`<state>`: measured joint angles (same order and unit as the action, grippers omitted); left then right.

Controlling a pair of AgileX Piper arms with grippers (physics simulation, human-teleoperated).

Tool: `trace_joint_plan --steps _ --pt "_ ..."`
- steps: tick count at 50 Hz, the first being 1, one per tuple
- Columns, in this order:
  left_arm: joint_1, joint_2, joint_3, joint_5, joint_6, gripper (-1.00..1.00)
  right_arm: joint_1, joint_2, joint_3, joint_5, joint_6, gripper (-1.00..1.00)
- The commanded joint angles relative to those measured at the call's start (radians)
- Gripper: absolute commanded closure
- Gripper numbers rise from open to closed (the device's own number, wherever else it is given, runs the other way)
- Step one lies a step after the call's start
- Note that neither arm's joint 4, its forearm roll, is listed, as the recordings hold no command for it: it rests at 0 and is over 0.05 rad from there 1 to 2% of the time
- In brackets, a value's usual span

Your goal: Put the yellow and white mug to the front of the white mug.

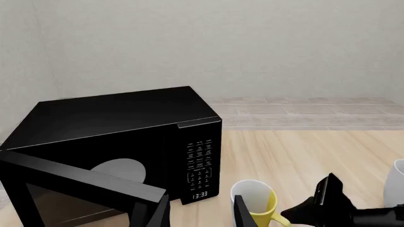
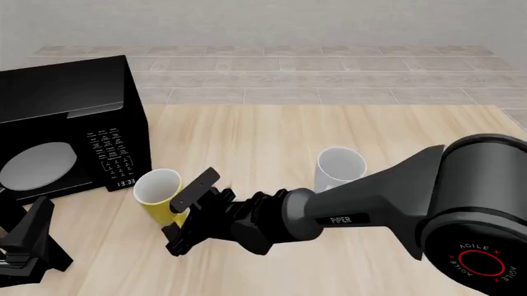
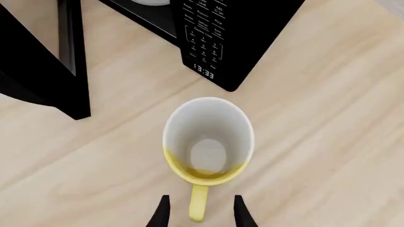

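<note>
Right wrist view: right gripper [image 3: 198, 212] spread, fingers straddling the yellow and white mug [image 3: 208, 139] handle, not pinched yet. Mug unmoved beside microwave [image 2: 70, 132]; white mug [image 2: 341, 168] well apart. Everything left.

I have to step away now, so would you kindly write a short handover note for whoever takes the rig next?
Right gripper: open, fingers either side of the handle of the yellow and white mug, not closed on it.
Left gripper: open, holding nothing, parked low at the near left by the microwave, whose door is open.
Yellow and white mug: upright on the table, just right of the microwave's keypad.
White mug: upright, further right, apart from the other mug.
Done: right arm lined up on the handle.
Left: close, lift, and set the mug in front of the white mug.
</note>
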<state>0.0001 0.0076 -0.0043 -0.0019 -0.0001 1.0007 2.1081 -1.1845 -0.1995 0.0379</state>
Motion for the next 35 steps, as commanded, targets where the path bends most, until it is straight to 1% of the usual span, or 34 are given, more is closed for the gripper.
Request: trace_joint_plan --steps 1,3,14,16,18,21,26,28,34,35 --pt "0.0 0.0 0.0 0.0 0.0 -1.0 0.012 0.032 -0.008 -0.017 0.054 1.0" --pt "0.0 0.0 0.0 0.0 0.0 -1.0 0.021 0.028 -0.007 -0.013 0.057 1.0" --pt "0.0 0.0 0.0 0.0 0.0 -1.0 0.02 -0.002 0.002 -0.005 0.037 1.0" --pt "0.0 0.0 0.0 0.0 0.0 -1.0 0.009 -0.011 0.007 -0.001 0.007 1.0" --pt "0.0 0.0 0.0 0.0 0.0 -1.0 0.005 -0.027 0.014 -0.002 0.003 1.0" --pt "0.0 0.0 0.0 0.0 0.0 -1.0 -0.01 -0.059 0.032 -0.008 -0.027 1.0" --pt "0.0 0.0 0.0 0.0 0.0 -1.0 -0.011 -0.128 0.064 -0.006 -0.041 1.0" --pt "0.0 0.0 0.0 0.0 0.0 -1.0 -0.019 -0.152 0.077 -0.008 -0.065 1.0" --pt "0.0 0.0 0.0 0.0 0.0 -1.0 -0.02 -0.206 0.095 0.001 -0.091 1.0" --pt "0.0 0.0 0.0 0.0 0.0 -1.0 -0.025 -0.214 0.1 -0.001 -0.102 1.0"
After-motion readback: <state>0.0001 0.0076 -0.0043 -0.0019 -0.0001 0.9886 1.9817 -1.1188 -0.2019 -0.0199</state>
